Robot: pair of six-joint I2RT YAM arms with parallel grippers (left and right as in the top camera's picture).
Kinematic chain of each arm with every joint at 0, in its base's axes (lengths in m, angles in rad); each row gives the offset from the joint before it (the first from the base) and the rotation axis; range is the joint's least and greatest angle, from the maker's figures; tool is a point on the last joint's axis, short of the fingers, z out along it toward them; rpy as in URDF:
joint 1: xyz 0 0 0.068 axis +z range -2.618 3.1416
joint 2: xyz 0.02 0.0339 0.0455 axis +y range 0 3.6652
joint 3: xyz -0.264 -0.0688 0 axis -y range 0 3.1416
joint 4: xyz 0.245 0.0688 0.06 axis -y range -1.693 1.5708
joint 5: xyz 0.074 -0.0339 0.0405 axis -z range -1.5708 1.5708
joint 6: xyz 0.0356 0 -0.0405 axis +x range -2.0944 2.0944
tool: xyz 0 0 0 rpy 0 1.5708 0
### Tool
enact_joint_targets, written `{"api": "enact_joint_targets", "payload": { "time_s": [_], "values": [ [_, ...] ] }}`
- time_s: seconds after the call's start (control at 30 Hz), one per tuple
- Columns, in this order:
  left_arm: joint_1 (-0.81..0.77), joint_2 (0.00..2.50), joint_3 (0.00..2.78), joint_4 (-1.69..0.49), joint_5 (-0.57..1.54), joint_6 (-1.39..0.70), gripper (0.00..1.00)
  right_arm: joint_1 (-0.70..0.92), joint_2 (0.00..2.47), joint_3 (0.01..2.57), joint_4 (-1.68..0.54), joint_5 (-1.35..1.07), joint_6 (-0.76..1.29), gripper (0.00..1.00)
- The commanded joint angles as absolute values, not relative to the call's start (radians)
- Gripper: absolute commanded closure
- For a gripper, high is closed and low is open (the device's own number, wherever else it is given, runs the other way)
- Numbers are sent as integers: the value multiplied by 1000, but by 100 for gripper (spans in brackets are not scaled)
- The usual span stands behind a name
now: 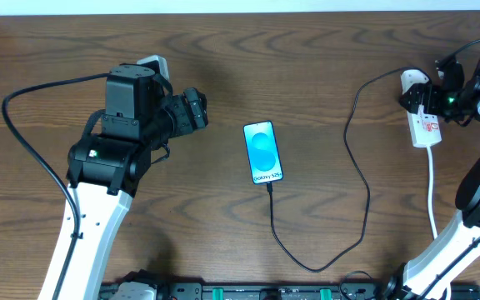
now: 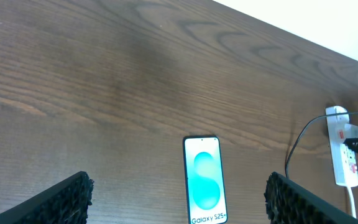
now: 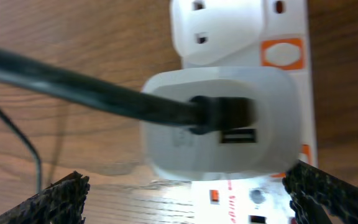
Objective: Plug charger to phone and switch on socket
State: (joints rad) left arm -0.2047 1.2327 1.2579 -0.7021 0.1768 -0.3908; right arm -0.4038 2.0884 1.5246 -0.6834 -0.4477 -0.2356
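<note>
The phone (image 1: 262, 152) lies flat mid-table with its blue screen lit, and shows again in the left wrist view (image 2: 204, 180). The charger's black cable (image 1: 363, 187) leaves the phone's bottom edge, loops toward the table's front and climbs to the white adapter (image 3: 222, 118), which sits in the socket (image 1: 427, 129). My left gripper (image 1: 198, 110) hovers left of the phone, open and empty (image 2: 179, 190). My right gripper (image 1: 423, 98) hangs over the socket's far end, open (image 3: 188, 190), its fingers either side of the adapter and strip (image 3: 272, 37).
The strip's white lead (image 1: 432, 196) runs toward the front edge beside my right arm. A black cable (image 1: 32, 146) trails from my left arm across the left of the table. A rail with green-marked mounts (image 1: 248, 292) lines the front.
</note>
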Motion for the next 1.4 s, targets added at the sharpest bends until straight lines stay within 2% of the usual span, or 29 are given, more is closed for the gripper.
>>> {"api": "enact_joint_targets", "payload": {
  "time_s": [0.0, 0.63, 1.37],
  "values": [
    [-200, 1230, 1263, -703, 163, -374, 11, -409, 2097, 1524, -679, -402, -267, 1],
    [-200, 1230, 1263, -703, 163, -374, 11, -395, 2146, 1521, -691, -488, -153, 1],
    [-200, 1230, 1263, -703, 163, -374, 11, -382, 2146, 1516, -694, -587, -149, 1]
  ]
}}
